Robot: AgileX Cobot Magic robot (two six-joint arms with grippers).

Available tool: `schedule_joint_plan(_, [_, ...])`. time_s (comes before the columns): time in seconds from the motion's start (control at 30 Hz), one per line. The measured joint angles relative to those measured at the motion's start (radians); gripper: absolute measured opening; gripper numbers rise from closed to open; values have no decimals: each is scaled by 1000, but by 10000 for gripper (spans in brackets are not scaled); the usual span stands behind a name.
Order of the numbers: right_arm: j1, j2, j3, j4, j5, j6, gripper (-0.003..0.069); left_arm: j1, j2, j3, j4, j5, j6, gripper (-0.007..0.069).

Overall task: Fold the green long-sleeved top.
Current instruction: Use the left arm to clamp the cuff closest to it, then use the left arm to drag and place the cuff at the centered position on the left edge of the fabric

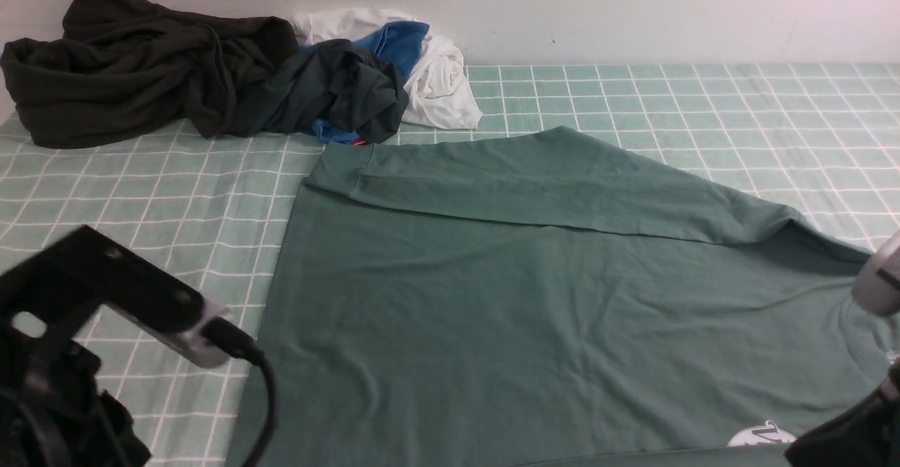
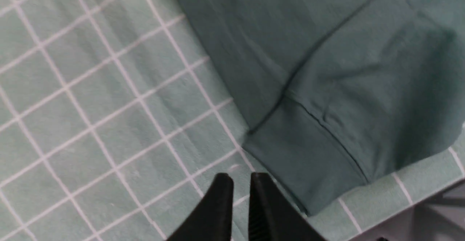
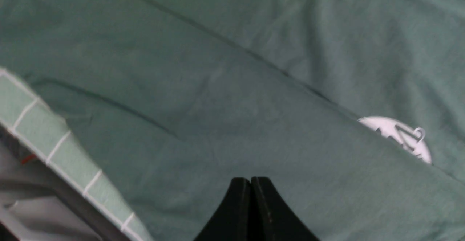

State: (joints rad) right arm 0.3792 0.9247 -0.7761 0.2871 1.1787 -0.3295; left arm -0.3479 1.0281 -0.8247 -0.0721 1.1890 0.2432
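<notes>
The green long-sleeved top (image 1: 534,298) lies spread flat on the desk (image 1: 140,193), which is covered in a pale green cloth with a white grid. The top takes up most of the middle and right of the front view. One sleeve (image 1: 548,186) is folded across the far part of the body, running from the right shoulder area toward the left, and its cuff (image 2: 308,161) ends at the garment's left edge. A small white print (image 1: 763,435) shows near the front right edge. In the right wrist view a layer of the same green fabric overlaps part of that print.

The left tool (image 2: 241,179) hangs over bare checked cloth just beside the near sleeve's cuff. Its two black fingers stand a narrow gap apart with nothing between them.

The right tool (image 3: 250,181) is above the green fabric near the desk's front edge, its fingers pressed together. No fold of cloth can be seen caught between the tips.

At the far left, against the wall, sits a crumpled heap of dark garments (image 1: 140,66). White and blue garments (image 1: 436,73) are bunched against its right side, well apart from both tools.
</notes>
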Motion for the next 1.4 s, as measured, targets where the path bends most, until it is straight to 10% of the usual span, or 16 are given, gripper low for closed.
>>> schedule_joint_plan(0.37, [38, 3, -2, -35, -42, 0, -14, -206, 400, -3, 2, -132, 21, 398])
schedule_joint_plan(0.6, [38, 3, -2, -35, -46, 0, -14, -269, 606, -4, 46, -268, 22, 430])
schedule_joint_plan(0.77, [38, 3, -2, -35, -57, 0, -14, -280, 659, -14, 23, -266, 22, 354])
schedule_joint_plan(0.97, [38, 4, -2, -59, -88, 0, -14, -318, 659, -48, -6, -193, 48, 34])
schedule_joint_plan(1.4, [38, 7, -2, -311, -99, 202, -14, -209, 710, -554, 207, 13, 53, 0])
